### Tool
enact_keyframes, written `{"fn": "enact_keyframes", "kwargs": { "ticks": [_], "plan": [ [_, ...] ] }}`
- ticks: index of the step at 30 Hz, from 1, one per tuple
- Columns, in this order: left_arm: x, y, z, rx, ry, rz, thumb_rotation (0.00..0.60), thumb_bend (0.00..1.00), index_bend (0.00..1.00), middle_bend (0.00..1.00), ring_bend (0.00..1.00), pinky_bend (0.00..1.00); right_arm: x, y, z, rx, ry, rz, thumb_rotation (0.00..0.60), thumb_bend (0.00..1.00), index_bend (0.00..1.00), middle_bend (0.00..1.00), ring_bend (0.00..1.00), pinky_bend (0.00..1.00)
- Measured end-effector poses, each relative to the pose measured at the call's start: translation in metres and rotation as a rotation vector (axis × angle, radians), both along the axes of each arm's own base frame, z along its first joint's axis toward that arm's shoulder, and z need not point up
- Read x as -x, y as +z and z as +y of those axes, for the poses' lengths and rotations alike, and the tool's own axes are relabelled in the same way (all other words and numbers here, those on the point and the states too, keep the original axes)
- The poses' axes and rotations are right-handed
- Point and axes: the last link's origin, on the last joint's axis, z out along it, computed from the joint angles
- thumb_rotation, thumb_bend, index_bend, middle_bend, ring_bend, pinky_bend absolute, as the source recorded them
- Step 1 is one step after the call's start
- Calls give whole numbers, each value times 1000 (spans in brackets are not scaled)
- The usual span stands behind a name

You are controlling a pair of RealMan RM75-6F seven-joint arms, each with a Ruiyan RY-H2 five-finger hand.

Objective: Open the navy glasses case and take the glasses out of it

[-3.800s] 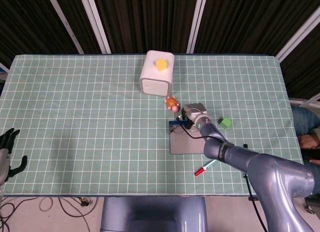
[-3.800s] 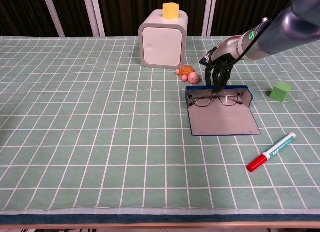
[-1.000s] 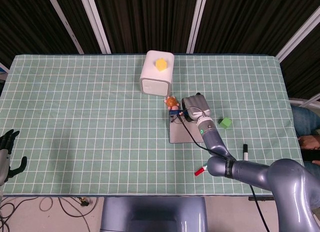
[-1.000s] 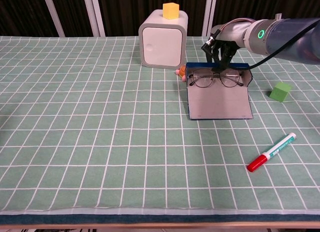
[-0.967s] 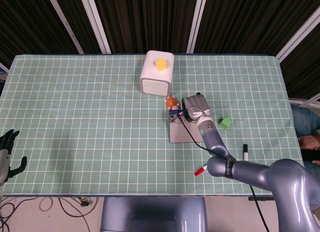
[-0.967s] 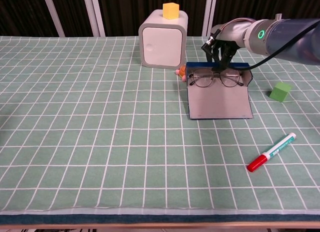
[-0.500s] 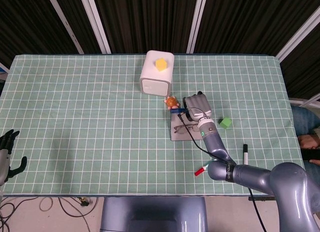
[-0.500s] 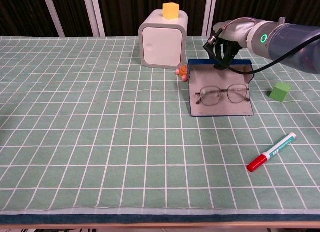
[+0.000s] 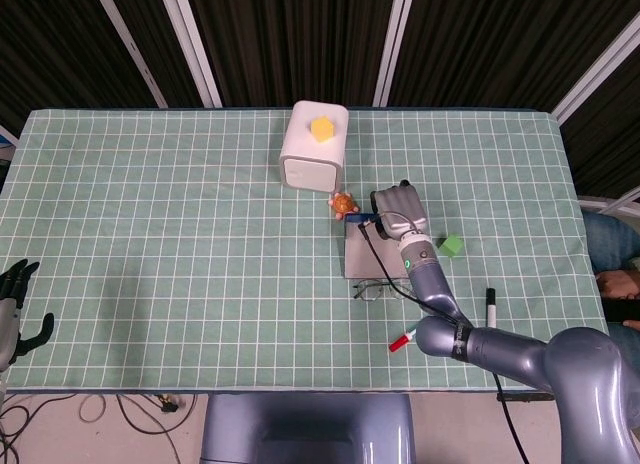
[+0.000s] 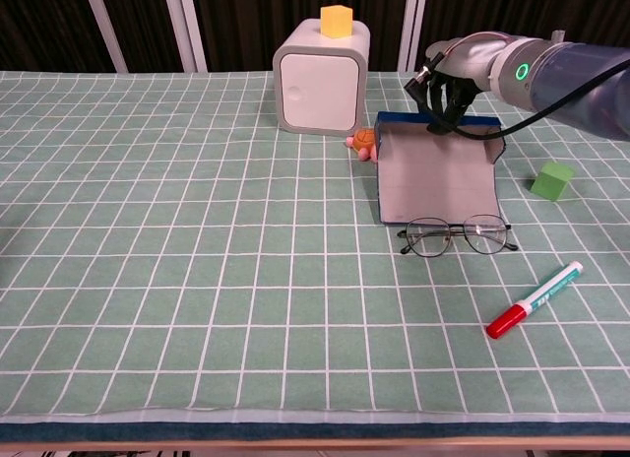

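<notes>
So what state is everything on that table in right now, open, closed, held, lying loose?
Navy glasses case: open, tilted up at the far edge.
Glasses: out of the case, folded on the cloth by its near edge.
Right hand: grips the case's far edge.
Left hand: off the table, holds nothing.
Red-capped marker: capped, lying loose.
White box: door closed.

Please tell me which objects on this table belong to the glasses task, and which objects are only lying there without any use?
Belong to the job:
navy glasses case, open
glasses, on the cloth just in front of the case
right hand, at the case's far edge

Just lying about:
white box with yellow block on top
toy turtle
green cube
red marker
black marker
</notes>
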Motion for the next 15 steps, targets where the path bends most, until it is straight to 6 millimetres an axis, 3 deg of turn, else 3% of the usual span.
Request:
{"fn": "enact_keyframes", "kwargs": {
  "ticks": [7,15],
  "plan": [
    [0,0,0,1,0,-1,600,443,53,0,0,0,4,14,-10,24,-16,-23,600,429,537,472,404,229],
    [0,0,0,1,2,0,600,443,53,0,0,0,11,55,-27,99,-26,-57,600,429,537,467,396,229]
  ]
}}
